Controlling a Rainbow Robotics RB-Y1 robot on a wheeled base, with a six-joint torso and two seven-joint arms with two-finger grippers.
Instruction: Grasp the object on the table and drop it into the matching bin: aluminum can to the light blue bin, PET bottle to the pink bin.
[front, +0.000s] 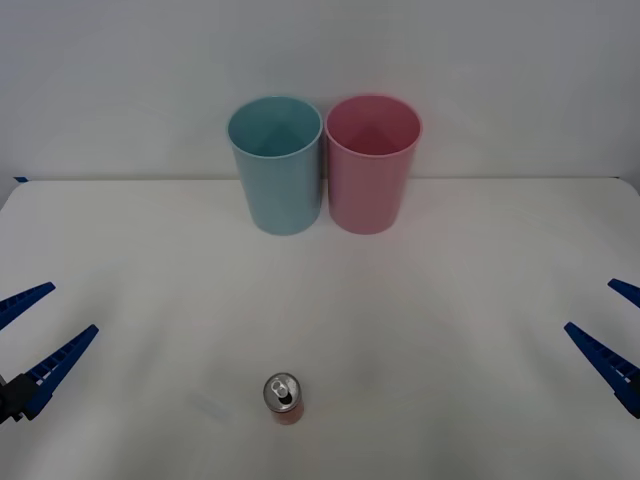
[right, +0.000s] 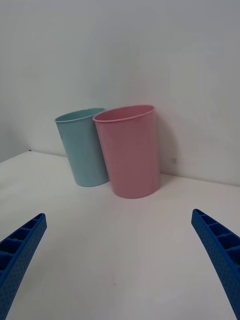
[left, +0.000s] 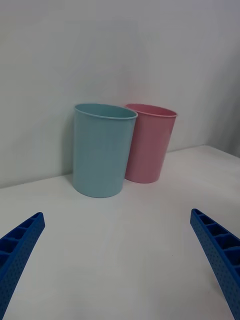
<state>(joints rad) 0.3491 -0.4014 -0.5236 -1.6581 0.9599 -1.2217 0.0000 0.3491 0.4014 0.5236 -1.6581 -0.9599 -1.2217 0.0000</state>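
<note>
Both grippers, left (front: 35, 335) and right (front: 612, 335), spread wide at table (front: 450, 330) edges, far from upright can (front: 284, 398)

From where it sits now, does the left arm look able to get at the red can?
Probably yes. The left claw is open at the table's left edge, and the red can stands upright near the front, with bare table between them. Both bins stand far behind, out of the path.
</note>
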